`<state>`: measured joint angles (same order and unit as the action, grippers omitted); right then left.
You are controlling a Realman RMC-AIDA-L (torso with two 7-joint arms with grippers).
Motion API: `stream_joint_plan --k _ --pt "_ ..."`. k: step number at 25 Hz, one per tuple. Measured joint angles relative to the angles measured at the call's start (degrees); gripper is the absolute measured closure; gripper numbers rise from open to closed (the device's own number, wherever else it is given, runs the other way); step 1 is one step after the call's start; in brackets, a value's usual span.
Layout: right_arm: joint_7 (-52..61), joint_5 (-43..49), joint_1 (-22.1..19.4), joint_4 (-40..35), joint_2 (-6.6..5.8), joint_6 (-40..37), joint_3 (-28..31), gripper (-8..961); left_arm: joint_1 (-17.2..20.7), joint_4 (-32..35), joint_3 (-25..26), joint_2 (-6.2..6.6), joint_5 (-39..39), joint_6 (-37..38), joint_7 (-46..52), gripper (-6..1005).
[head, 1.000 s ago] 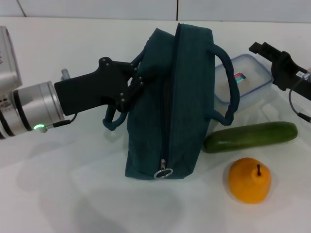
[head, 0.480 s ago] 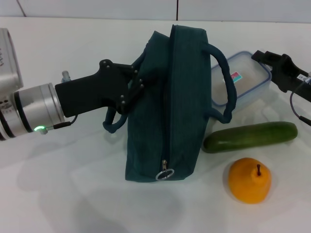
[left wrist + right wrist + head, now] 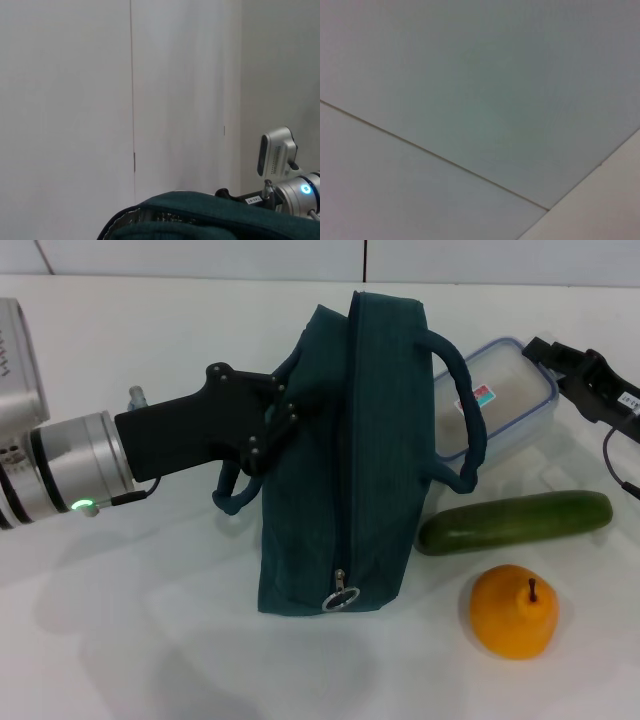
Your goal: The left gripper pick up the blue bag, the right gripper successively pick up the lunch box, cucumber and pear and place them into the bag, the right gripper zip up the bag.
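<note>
Reaching level across the table, the left gripper [image 3: 283, 410] clamps the blue bag [image 3: 345, 460] upright; the right gripper [image 3: 548, 350] grips the tilted lunch box [image 3: 500, 405] just beyond the bag.

The blue bag [image 3: 345, 460] stands near the middle of the table [image 3: 150, 660]. My left gripper [image 3: 275, 420] touches its left side. The lunch box [image 3: 495, 405] lies just behind the bag's right side, with my right gripper [image 3: 560, 360] at its far right corner. The cucumber [image 3: 515, 521] lies right of the bag, the pear [image 3: 513, 611] before it, toward the near edge.
</note>
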<state>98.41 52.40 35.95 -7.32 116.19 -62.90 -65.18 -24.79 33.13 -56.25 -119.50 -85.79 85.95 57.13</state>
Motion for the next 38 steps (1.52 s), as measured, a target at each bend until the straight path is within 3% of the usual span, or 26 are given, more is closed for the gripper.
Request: stream_joint_plan --k 10,23,38 --pt "-4.6 -2.6 -0.6 2.1 0.0 -1.3 0.1 742 0.1 0.0 -0.1 -0.12 0.3 0.4 0.0 962" --pt "-18.7 -5.0 -3.5 2.1 0.0 -8.6 0.3 745 0.2 0.5 0.3 0.31 3.2 2.8 5.2 962" --pt "-24.5 -5.9 -6.9 0.4 -0.25 -13.8 0.4 758 0.0 0.4 0.5 0.23 3.3 1.7 5.6 962"
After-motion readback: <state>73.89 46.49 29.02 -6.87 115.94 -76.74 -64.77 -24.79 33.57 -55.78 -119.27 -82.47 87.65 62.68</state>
